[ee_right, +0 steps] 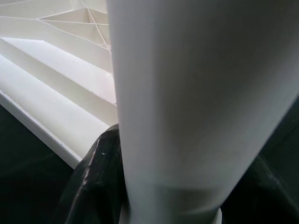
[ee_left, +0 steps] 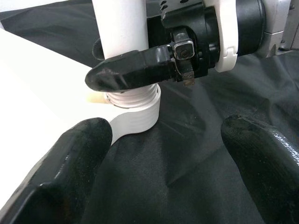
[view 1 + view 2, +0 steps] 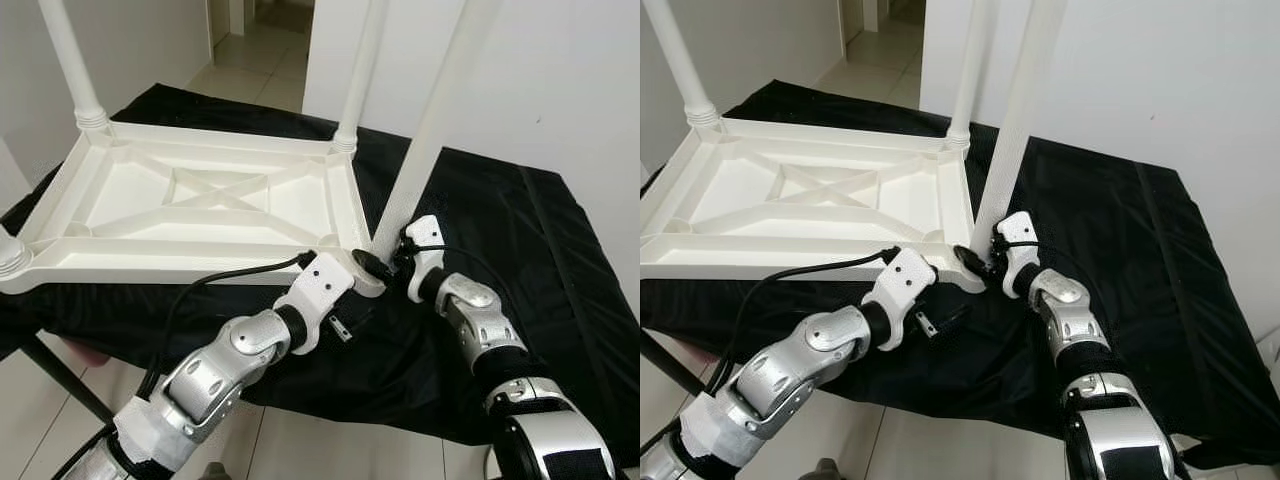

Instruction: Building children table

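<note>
White plastic tabletop [image 3: 190, 200], cross-ribbed underneath; white legs [image 3: 425, 140]; plain black cloth [image 3: 520, 250] at 3 o'clock; silver arms, white wrists, glossy black fingers [image 2: 135, 72]; pale tiled floor [image 3: 250, 60] at 12.

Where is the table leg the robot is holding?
In the left eye view the white table leg leans up from the near right corner of the upside-down tabletop, gripped near its base by the right gripper, left gripper beside it.
</note>
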Robot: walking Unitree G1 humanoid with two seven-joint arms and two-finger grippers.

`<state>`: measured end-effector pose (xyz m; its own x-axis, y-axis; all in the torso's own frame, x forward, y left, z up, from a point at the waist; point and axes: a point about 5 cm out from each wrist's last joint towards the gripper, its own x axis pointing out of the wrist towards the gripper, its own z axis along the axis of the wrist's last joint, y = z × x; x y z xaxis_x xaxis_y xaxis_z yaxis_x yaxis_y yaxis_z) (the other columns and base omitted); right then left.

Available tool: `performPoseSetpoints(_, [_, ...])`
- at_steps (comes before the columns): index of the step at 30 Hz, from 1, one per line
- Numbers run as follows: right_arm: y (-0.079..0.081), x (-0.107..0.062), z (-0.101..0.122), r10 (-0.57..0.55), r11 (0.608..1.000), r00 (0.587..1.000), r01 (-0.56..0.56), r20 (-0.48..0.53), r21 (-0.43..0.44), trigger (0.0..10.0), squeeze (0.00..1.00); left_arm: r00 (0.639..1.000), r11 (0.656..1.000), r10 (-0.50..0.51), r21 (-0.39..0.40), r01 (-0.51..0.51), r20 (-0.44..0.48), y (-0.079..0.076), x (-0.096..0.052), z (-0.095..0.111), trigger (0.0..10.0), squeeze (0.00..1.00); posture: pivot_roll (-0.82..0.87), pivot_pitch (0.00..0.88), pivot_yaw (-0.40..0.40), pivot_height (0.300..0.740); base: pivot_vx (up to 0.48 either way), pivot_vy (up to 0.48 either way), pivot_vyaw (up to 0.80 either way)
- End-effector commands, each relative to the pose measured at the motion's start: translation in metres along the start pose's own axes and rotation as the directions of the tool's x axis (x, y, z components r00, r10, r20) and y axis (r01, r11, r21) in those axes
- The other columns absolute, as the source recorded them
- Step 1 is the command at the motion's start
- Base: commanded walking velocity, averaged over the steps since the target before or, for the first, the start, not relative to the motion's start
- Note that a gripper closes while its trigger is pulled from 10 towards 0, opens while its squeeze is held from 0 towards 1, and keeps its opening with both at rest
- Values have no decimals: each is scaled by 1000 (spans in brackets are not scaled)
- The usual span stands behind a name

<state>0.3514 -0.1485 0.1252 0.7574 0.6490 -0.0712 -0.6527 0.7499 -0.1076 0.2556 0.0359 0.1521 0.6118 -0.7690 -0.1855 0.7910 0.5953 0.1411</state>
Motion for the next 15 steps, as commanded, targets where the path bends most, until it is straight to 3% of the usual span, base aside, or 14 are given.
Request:
performPoseSetpoints(1, [1, -2, -4, 10, 1000, 1000, -11, -20, -17, 0, 0, 989, 989, -148, 2, 148, -6, -10, -1, -1, 10000, 0, 175, 1, -120, 740, 0, 0, 0])
performPoseSetpoints(3, [0, -3, -4, 1, 1000, 1000, -1, -8, -3, 0, 0, 989, 989, -150, 2, 150, -7, -10, -1, -1, 10000, 0, 168, 7, -118, 740, 0, 0, 0])
performPoseSetpoints(5, [-2, -8, -7, -95, 995, 995, 95, 1, -1, 0, 0, 988, 988, -156, 2, 157, -7, -11, -1, -1, 10000, 0, 162, 16, -119, 740, 0, 0, 0])
performPoseSetpoints(7, [-2, -8, -7, -95, 995, 995, 95, 1, -1, 0, 0, 988, 988, -156, 2, 157, -7, -11, -1, -1, 10000, 0, 162, 16, -119, 740, 0, 0, 0])
performPoseSetpoints(8, [-4, -9, -9, -147, 989, 989, 147, -10, -2, 7020, 0, 987, 987, -158, 1, 158, -7, -12, -1, -2, 10000, 0, 161, 22, -121, 740, 0, 0, 0])
performPoseSetpoints(9, [-4, -9, -11, -187, 982, 982, 187, -11, 5, 10000, 0, 987, 987, -159, 2, 159, -7, -12, -1, -1, 10000, 0, 161, 28, -123, 740, 0, 0, 0])
performPoseSetpoints(13, [-6, -11, -15, -301, 953, 953, 302, -32, 29, 10000, 0, 987, 987, -161, 2, 161, -7, -12, -1, -1, 10000, 0, 161, 31, -124, 740, 0, 0, 0])
performPoseSetpoints(15, [-6, -13, -19, -421, 903, 905, 425, -61, 66, 10000, 0, 987, 987, -161, 3, 162, -7, -12, 0, -1, 10000, 0, 165, 47, -133, 740, 0, 0, 0])
